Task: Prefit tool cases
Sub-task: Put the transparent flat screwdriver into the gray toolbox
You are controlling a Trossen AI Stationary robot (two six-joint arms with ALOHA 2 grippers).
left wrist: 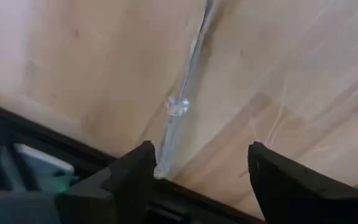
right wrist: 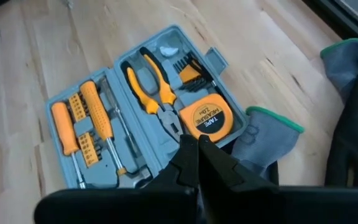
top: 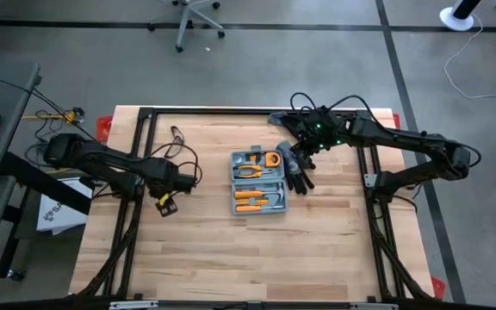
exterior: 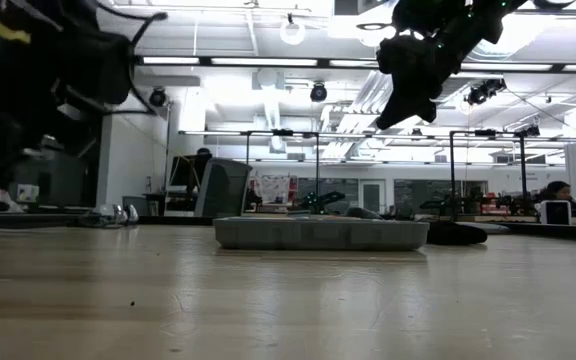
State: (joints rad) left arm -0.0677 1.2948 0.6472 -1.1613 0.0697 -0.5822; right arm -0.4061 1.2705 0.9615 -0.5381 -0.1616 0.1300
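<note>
Wooden worktop (top: pixel 231 250), workshop room beyond. Tool case (top: pixel 258 182) open flat at mid-worktop, tools seated, long axis toward the near edge. Right gripper (right wrist: pixel 197 149) nearer, raised above the case's far end beside the gloves (top: pixel 297 168), fingers pressed together, empty. Left gripper (left wrist: pixel 197 165) spread apart, low near the left edge.

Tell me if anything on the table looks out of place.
The work gloves lie bunched against the open tool case, one cuff touching its edge by the tape measure. The tools inside look seated in their slots.
</note>
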